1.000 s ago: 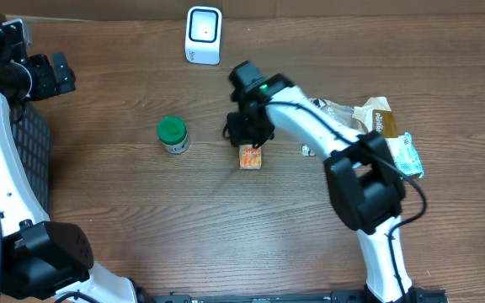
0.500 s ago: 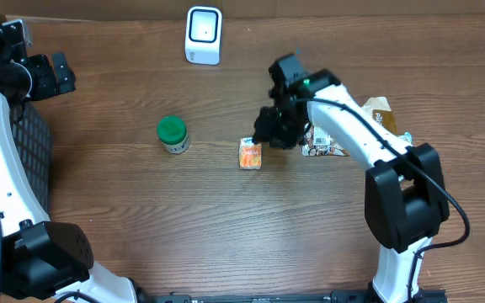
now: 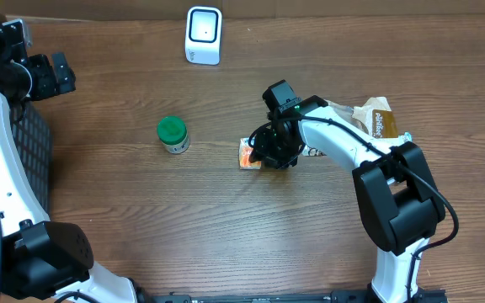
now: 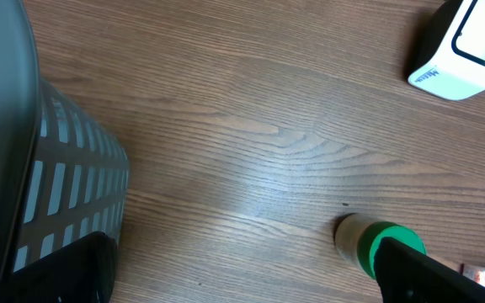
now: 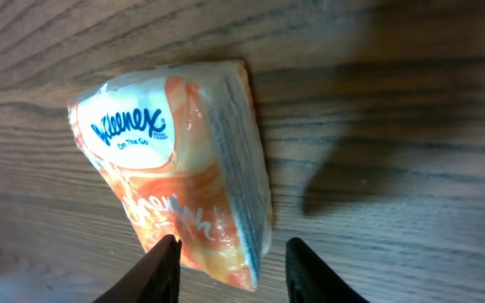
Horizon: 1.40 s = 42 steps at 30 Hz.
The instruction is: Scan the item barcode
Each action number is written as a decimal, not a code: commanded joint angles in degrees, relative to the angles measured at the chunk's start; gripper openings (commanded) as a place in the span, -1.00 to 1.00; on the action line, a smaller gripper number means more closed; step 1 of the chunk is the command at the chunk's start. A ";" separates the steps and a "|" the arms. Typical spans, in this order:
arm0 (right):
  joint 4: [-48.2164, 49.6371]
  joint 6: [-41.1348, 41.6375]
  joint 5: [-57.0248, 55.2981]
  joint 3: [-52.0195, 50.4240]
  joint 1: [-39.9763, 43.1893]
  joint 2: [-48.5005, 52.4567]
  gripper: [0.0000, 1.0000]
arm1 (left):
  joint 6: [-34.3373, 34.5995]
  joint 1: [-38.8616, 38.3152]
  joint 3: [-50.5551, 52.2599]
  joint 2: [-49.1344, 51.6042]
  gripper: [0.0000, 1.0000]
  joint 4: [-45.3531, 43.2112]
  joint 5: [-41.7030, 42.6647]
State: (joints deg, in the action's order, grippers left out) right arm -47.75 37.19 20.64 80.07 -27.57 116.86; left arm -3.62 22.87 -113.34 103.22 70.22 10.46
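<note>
While the right hand hovers, jaws apart and clamped on nothing, the tissue pack lies just beside it at nine o'clock overhead.

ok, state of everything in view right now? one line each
Right gripper, open, straddling one end of the pack, not clamped.
Left gripper, open wide, empty.
Kleenex pack, lying on the table, not lifted.
Green-lidded jar, upright, lid on.
Scanner, standing at the far edge, untouched.
Snack packets, lying in a loose pile.
</note>
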 commanded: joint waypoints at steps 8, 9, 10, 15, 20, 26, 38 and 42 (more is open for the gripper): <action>1.31 2.64 2.99 -0.04 -0.31 3.28 -0.92 | -1.55 -0.39 -0.26 0.31 0.99 -0.15 0.04; 1.62 0.61 5.16 0.20 0.00 3.26 -0.92 | -1.55 -0.39 -0.26 0.31 0.99 -0.15 0.04; 1.90 -1.79 8.15 0.57 0.37 3.26 -0.92 | -1.55 -0.39 -0.26 0.31 0.99 -0.17 0.02; 6.03 -15.98 35.43 1.97 3.56 1.33 -0.92 | -1.55 -0.39 -0.26 0.31 0.99 -0.15 0.04; 14.16 -19.67 60.70 1.97 7.26 -2.19 -0.92 | -1.55 -0.39 -0.26 0.31 0.99 -0.15 0.04; 19.85 -16.76 69.29 2.12 9.49 -5.18 -0.92 | -1.55 -0.39 -0.26 0.31 0.99 -0.17 0.04; 20.63 -11.65 69.29 2.19 13.51 -18.10 -0.92 | -1.55 -0.39 -0.26 0.31 0.99 -0.15 0.04; 20.63 -11.65 69.29 2.19 13.51 -21.31 -0.92 | -1.55 -0.39 -0.28 0.31 0.99 -0.15 0.04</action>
State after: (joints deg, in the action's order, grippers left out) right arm -27.42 25.30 88.05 80.90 -14.11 98.96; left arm -3.62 22.85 -113.34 103.22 70.22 10.46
